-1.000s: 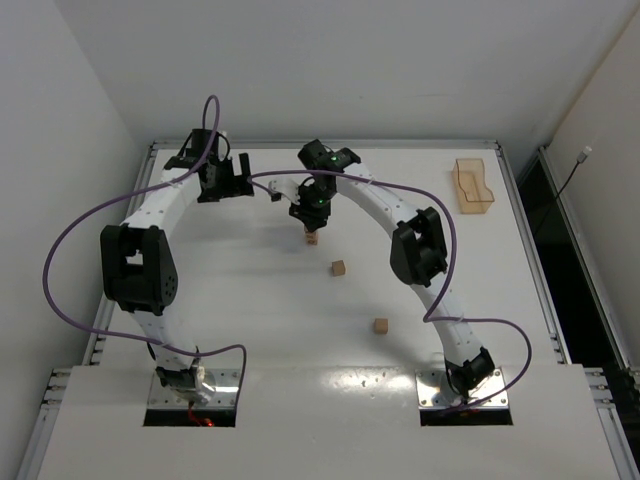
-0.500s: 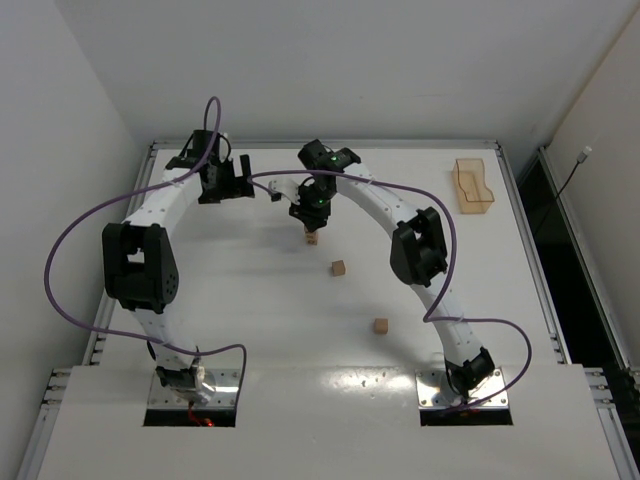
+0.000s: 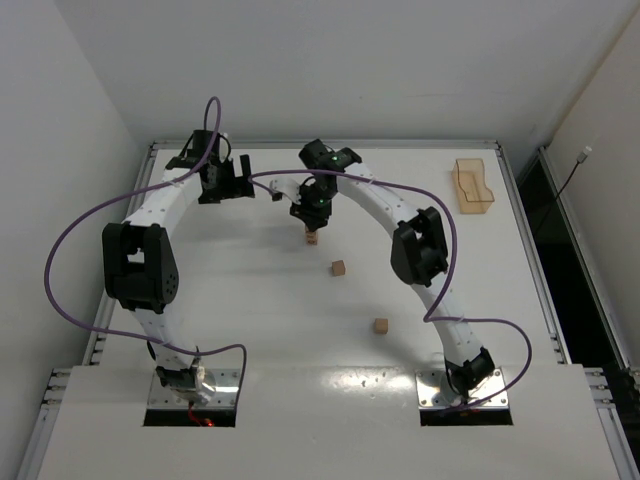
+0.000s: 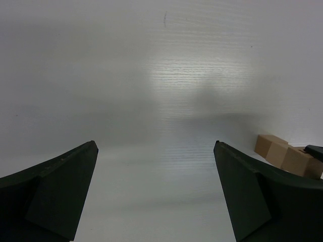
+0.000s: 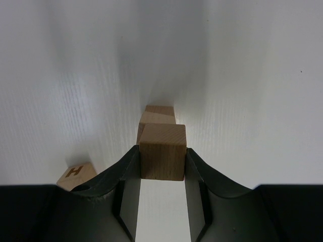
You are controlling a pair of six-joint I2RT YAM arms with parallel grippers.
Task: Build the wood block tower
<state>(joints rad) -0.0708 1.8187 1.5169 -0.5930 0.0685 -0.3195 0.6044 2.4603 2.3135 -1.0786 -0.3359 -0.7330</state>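
Pale tan wood, bare and squared off: the small wooden cube point(image 5: 162, 146) is pinched between the two black fingers of the right gripper point(image 5: 161, 164), with the jaws closed on its opposite flat sides. It hangs directly over a second tan cube point(image 5: 159, 116) that rests on the white table point(image 3: 250, 300), the start of the tower. From here I cannot tell whether the two touch.

I'd guess these blocks are light and stiff, with smooth faces. A firm squeeze shouldn't mark them, but they could slide or twist if caught on an edge. The sensible hold looks like the one in use, square across two opposite faces with the underside left clear to land flat. A column one cube wide would topple at a nudge, so letting go calls for care.

A nearer loose cube point(image 3: 339, 268) lies close to the tower on the side toward the arm bases, and a farther loose cube point(image 3: 380, 325) lies beyond it. The left gripper point(image 4: 154, 151) hovers off to the left with its jaws spread wide and nothing in them. A translucent orange plastic tray point(image 3: 473, 188) sits well apart at the far right.
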